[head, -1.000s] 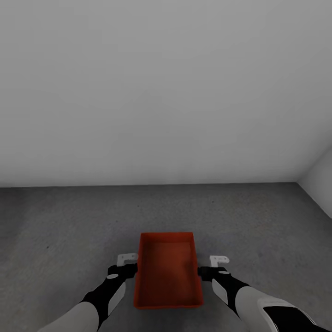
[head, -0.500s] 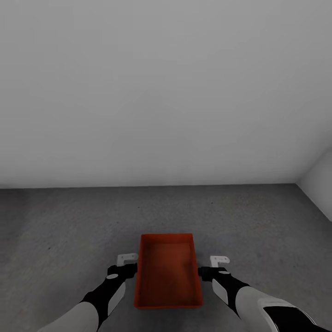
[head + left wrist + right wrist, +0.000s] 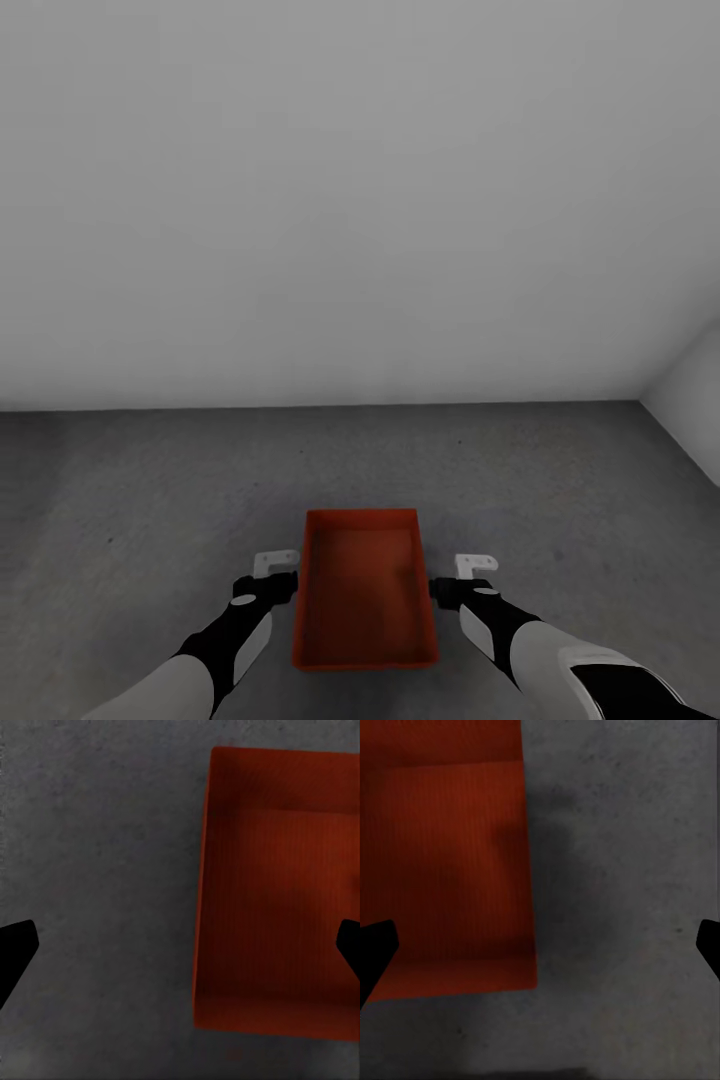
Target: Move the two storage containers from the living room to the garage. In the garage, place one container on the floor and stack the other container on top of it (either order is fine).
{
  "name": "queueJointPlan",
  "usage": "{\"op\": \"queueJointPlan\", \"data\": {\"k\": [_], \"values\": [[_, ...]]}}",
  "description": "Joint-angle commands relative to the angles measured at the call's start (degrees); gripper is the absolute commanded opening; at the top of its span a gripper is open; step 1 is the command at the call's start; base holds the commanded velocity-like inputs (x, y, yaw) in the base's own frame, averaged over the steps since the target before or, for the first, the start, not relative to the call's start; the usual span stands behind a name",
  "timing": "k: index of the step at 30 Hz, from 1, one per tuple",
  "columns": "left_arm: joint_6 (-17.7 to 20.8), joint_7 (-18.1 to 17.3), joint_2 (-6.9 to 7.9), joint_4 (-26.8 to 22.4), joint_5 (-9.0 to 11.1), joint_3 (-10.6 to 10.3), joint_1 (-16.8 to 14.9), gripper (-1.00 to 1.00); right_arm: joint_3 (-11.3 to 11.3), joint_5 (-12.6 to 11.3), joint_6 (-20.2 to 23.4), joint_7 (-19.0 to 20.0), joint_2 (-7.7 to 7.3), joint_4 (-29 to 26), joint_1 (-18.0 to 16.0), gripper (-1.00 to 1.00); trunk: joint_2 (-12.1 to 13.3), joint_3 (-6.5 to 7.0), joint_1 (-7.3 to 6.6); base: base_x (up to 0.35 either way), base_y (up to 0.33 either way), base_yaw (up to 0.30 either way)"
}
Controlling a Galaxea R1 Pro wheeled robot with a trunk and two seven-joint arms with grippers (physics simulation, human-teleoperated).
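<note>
Orange-red storage container (image 3: 365, 590) sits low in the centre of the frame on the grey concrete floor (image 3: 140, 500), empty. Left gripper (image 3: 277, 577) and right gripper (image 3: 453, 582) flank its long sides, jaws spread wide, holding nothing. White wall (image 3: 350, 200) fills the upper frame.

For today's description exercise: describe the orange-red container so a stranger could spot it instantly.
Start at the white wall, then drop to the grey concrete floor. Between the left gripper and right gripper sits the storage container, an open rectangular bin, the one vivid colour here.
</note>
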Motion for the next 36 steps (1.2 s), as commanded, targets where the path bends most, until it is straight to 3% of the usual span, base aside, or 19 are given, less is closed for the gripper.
{"op": "queueJointPlan", "data": {"k": [1,16,21,27,30,32,36], "values": [[0.1,0.4,0.03,0.0,0.6,-0.5,0.0,1.0,-0.1,-0.1,-0.1,-0.2,0.02,0.0,0.0,1.0,0.4,0.15,-0.23,0.0,0.0,0.0],[0.1,0.4,0.7,1.2,0.8,-0.3,0.0,1.0,-0.2,-0.3,0.1,-0.2,-0.42,0.8,0.0,1.0,6.4,2.84,-3.52,0.0,0.0,0.0],[0.1,-0.2,3.26,4.2,1.0,0.1,0.0,1.0,-0.2,-0.5,0.6,0.0,-1.71,2.3,0.0,1.0,8.4,3.74,-4.62,0.0,0.0,0.0],[0.2,-0.5,6.14,9.2,4.8,0.9,0.0,1.0,-0.2,-0.5,2.0,0.0,-4.46,3.0,1.9,1.0,10.8,4.81,-5.94,0.0,0.0,0.0],[0.1,-0.6,7.78,14.8,8.7,1.1,0.0,1.0,-0.2,-0.5,4.6,-0.2,-6.1,3.0,4.5,1.0,12.0,5.35,-6.6,0.0,0.0,0.0],[0.2,-0.6,8.22,15.9,10.4,1.1,0.1,1.0,-0.2,-0.5,5.3,-0.2,-6.83,3.0,6.1,1.0,12.8,5.71,-7.04,0.0,0.0,0.0],[0.2,-0.6,8.92,16.7,11.7,1.1,0.5,1.0,-0.2,-0.5,5.7,-0.2,-7.58,3.0,9.2,1.0,14.4,6.43,-7.91,0.0,0.0,0.0]]}}
